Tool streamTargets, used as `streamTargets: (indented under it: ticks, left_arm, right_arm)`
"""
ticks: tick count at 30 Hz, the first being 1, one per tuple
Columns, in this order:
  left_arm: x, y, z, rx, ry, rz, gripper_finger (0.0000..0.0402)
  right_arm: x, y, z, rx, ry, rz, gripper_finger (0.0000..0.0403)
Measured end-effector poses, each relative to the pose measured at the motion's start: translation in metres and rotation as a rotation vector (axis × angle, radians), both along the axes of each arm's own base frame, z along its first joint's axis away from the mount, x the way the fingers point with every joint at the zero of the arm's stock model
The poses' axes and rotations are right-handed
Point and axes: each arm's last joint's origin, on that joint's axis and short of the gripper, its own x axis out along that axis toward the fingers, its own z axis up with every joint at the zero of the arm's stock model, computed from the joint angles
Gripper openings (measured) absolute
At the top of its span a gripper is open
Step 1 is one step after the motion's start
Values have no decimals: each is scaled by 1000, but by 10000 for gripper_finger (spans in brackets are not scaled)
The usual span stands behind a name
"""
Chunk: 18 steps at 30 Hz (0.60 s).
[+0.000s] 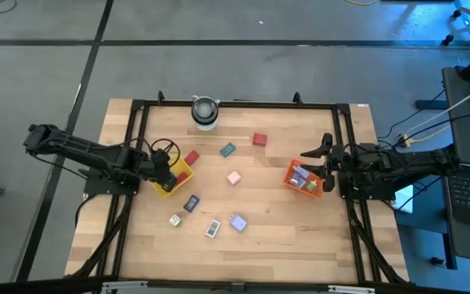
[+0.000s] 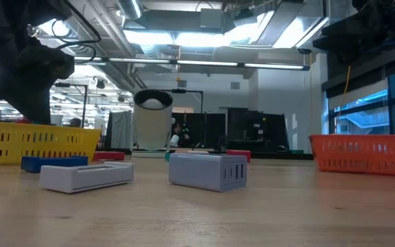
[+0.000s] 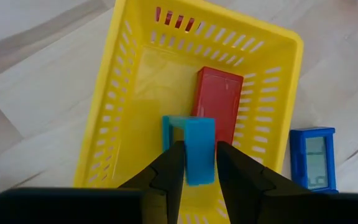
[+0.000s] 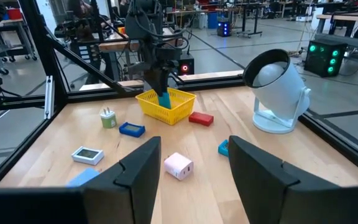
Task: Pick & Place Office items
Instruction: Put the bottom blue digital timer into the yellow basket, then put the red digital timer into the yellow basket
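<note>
The office items are small pieces scattered on the wooden table: a teal one (image 1: 228,150), red ones (image 1: 259,140) (image 1: 192,158), a pink one (image 1: 233,177), a pale blue one (image 1: 238,222), a white one (image 1: 212,229) and a dark blue one (image 1: 191,203). My left gripper (image 3: 199,165) reaches down into the yellow tray (image 3: 110,93) at the table's left, shut on a teal piece (image 3: 199,146). A red block (image 3: 219,102) lies flat on that tray's floor. My right gripper (image 4: 194,165) hangs open and holds nothing, by the orange tray (image 1: 290,167) at the right. My left gripper pinches the teal piece by its two opposite sides (image 3: 191,168) between its two fingers. The fingers come from above, slanting down into the yellow tray. The piece stands on end between them, inside the tray walls; whether its lower end rests on the tray floor I cannot tell.
A white-and-grey cylinder (image 1: 205,113) stands at the table's far edge. The orange tray holds several pieces (image 1: 304,180). A black frame (image 1: 235,104) rims the table. Bare wood lies in the middle and near the front edge.
</note>
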Motion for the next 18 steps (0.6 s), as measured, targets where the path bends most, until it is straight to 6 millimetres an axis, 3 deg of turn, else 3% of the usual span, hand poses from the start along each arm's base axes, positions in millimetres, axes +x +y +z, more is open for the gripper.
streamTargets:
  ticks: [4, 9, 18]
  left_arm:
    - [0, 0, 0, 3, -2, 7, 99]
    - [1, 1, 4, 26, -11, 1, 138]
    - [14, 2, 47, 142, -128, -67, 213]
  right_arm:
    - [0, 0, 0, 0, 0, 0, 187]
    - [0, 0, 0, 0, 0, 0, 187]
    - [0, 0, 0, 0, 2, 0, 187]
